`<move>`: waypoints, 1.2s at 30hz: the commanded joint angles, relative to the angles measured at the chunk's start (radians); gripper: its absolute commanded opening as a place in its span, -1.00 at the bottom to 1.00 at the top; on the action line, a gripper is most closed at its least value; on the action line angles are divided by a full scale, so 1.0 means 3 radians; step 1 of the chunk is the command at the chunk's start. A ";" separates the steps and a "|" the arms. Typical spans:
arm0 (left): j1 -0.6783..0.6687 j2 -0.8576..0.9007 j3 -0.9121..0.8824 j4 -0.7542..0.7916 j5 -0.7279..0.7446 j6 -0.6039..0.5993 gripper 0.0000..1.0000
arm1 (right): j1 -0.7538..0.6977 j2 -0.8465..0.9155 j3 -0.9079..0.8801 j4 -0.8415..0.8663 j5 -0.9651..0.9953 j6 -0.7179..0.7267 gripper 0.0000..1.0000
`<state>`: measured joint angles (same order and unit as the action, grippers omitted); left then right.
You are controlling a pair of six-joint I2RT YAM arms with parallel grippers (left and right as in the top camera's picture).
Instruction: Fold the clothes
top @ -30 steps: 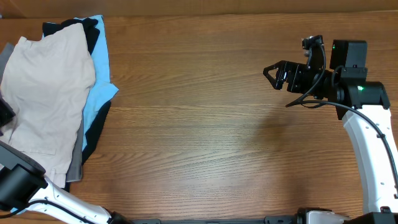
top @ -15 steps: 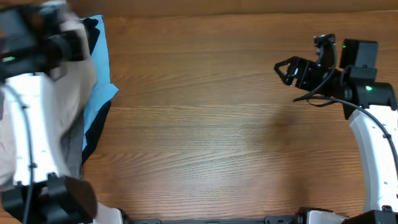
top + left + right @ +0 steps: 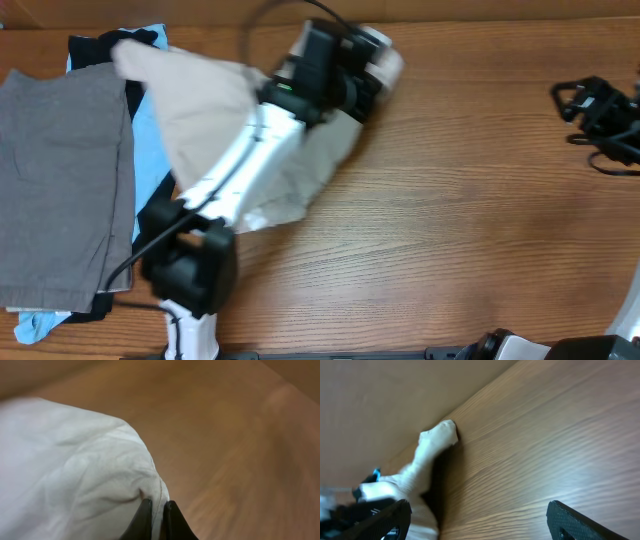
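Beige shorts (image 3: 190,110), pinched by one thin edge in the left gripper (image 3: 156,512) near twelve o'clock, could slip from that slim hold; right gripper (image 3: 570,100), three o'clock, gapes wide.

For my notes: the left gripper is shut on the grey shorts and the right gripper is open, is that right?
The left gripper is shut on the beige shorts, not grey; the overhead view shows the grey garment lying ungripped.
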<state>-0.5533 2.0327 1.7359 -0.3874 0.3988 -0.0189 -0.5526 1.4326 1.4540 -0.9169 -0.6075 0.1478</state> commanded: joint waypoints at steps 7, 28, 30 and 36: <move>-0.0497 0.0195 0.0125 0.0216 0.0132 -0.0188 0.32 | -0.0581 -0.0041 0.0111 -0.0025 -0.0340 -0.0238 0.85; 0.1593 -0.0122 0.2304 -0.2766 -0.0256 0.0228 1.00 | 0.2001 0.0243 0.0109 -0.0210 0.0781 -0.0067 1.00; 0.1653 -0.0106 0.2253 -0.2781 -0.0256 0.0287 1.00 | 0.2275 0.0432 0.0109 -0.0055 0.0891 -0.0069 1.00; 0.1670 0.0008 0.2221 -0.2785 -0.0684 0.0352 0.99 | 0.2785 0.1195 0.0109 0.0504 0.1367 -0.0070 1.00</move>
<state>-0.0513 2.0060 2.4081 -1.2270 0.2886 0.0532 0.2398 1.7008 1.4708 -0.8066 -0.3309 0.1165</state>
